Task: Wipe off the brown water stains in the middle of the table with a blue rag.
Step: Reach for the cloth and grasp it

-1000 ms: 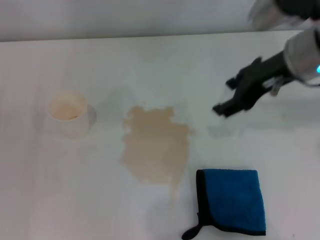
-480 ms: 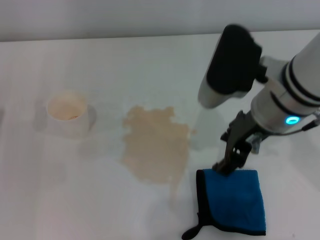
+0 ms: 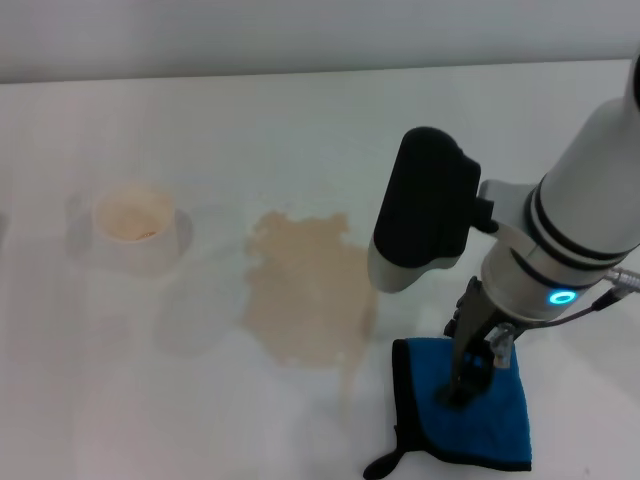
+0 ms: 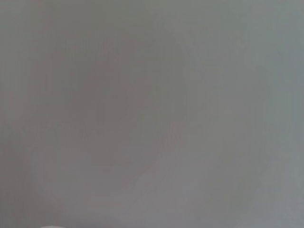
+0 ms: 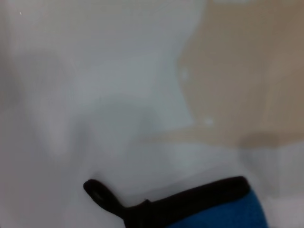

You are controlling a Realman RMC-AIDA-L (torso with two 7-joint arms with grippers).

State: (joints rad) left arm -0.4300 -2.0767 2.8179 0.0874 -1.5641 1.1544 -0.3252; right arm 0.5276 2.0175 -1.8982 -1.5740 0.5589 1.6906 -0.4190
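Fuzzy cloth blue rag (image 3: 470, 410); smooth white table (image 3: 200, 130).

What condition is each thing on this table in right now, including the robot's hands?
brown water stains: spread on the table, unwiped.
blue rag: folded, flat beside the stains.
paper cup: upright, open-topped.
table: white, marked by the stains.
right gripper: down on the rag; open.
left gripper: out of sight.

Blue rag (image 3: 470, 415): we see its middle covered by the right gripper (image 3: 468, 385), fingers open. Right wrist view crops the rag (image 5: 223, 211) to one edge. Left wrist view: featureless grey blur.
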